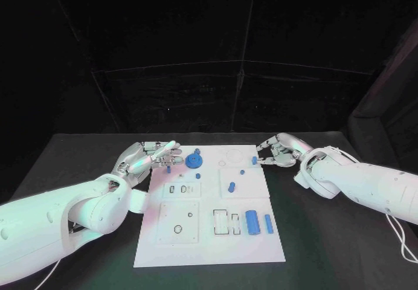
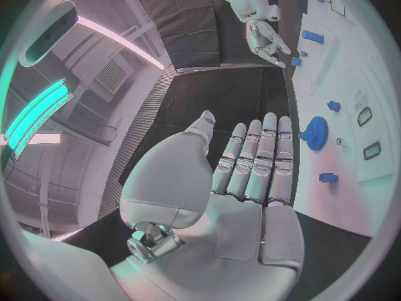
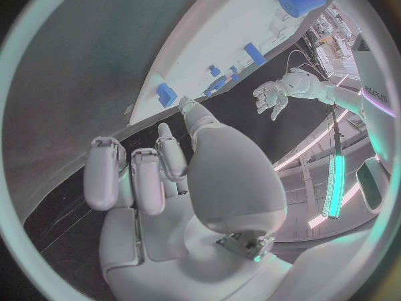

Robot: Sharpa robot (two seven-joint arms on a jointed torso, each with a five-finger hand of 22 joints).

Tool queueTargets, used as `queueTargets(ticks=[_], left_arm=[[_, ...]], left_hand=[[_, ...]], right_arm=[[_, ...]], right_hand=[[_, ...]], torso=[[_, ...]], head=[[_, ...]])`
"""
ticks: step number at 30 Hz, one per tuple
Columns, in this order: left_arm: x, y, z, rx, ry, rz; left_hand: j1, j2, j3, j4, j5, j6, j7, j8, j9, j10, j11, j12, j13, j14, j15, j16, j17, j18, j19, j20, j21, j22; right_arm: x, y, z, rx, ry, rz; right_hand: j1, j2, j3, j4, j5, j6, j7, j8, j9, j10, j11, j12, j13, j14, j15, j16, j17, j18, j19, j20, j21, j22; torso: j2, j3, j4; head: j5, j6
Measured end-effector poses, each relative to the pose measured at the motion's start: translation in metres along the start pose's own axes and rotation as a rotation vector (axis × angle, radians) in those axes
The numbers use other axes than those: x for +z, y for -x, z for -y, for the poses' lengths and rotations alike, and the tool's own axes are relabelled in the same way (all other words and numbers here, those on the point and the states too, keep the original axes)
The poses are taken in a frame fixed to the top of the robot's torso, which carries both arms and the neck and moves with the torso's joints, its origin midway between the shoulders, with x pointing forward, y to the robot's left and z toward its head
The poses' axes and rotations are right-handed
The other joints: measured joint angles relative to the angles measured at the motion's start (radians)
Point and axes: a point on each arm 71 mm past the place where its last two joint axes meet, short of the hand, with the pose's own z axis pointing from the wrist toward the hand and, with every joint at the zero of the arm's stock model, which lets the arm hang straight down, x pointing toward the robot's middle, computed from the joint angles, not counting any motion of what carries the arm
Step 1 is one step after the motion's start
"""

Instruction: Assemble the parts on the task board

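The white task board (image 1: 209,241) lies in the middle of the table. A blue gear (image 1: 195,161) stands near its far edge, with a small blue peg (image 1: 197,175) just in front of it. My left hand (image 1: 150,154) hovers at the board's far left corner, flat, fingers straight and holding nothing (image 2: 250,167); the gear (image 2: 317,130) lies beyond its fingertips. My right hand (image 1: 280,151) sits at the far right edge with fingers half bent, empty (image 3: 167,180). A small blue part (image 1: 254,161) lies on the board edge just off its thumb (image 3: 166,93).
More blue parts lie on the board: a short piece (image 1: 232,187) in the middle, a cylinder (image 1: 252,222) and a thin bar (image 1: 269,225) toward the near right. Several empty slots and a square plate (image 1: 179,222) mark the near left. Black table (image 1: 331,254) surrounds the board.
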Motion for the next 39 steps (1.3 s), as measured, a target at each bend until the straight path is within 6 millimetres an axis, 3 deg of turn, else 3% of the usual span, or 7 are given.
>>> queueTargets(ticks=[6,20,39], left_arm=[[0.0,0.0,0.0,-0.001,0.0,-0.001],[0.0,0.0,-0.001,-0.001,0.001,-0.002],[0.0,0.0,-0.001,-0.001,0.001,-0.002]], left_hand=[[0.0,0.0,0.0,0.0,0.0,0.0,0.0,0.0,0.0,0.0,0.0,0.0,0.0,0.0,0.0,0.0,0.0,0.0,0.0,0.0,0.0,0.0],[0.0,0.0,-0.003,-0.003,0.0,0.004,-0.004,0.0,0.0,0.0,0.0,0.0,0.0,0.0,0.0,0.0,0.0,0.0,0.003,-0.003,0.0,-0.001],[0.0,0.0,-0.003,-0.003,0.0,0.004,-0.004,0.0,0.0,0.0,0.0,0.0,0.0,0.004,0.004,0.0,0.0,0.0,0.003,-0.003,0.0,0.0]], right_arm=[[0.004,-0.003,0.0,-0.01,-0.013,0.0],[0.009,-0.011,-0.004,-0.023,-0.019,-0.019],[0.01,-0.017,-0.005,-0.041,-0.021,-0.053]], right_hand=[[0.015,0.015,0.012,-0.012,-0.005,0.0,0.0,0.0,0.0,0.0,0.0,0.0,0.002,0.0,0.0,0.0,0.0,0.0,0.0,0.0,0.0,0.0],[0.019,0.019,0.013,-0.019,-0.011,0.007,0.0,0.004,0.0,0.0,0.0,0.0,0.002,0.0,0.0,0.0,0.0,0.0,0.0,0.0,0.0,0.0],[0.017,0.029,0.019,-0.03,-0.015,0.077,-0.016,0.027,0.005,0.002,-0.013,-0.008,-0.002,0.0,0.0,0.0,0.0,0.0,0.004,-0.004,0.0,0.0]], torso=[[0.0,-0.0001,-0.0002],[-0.001,-0.0004,0.0006],[-0.001,0.0003,0.0001]], head=[[0.001,-0.002],[0.003,-0.004],[0.008,-0.01]])
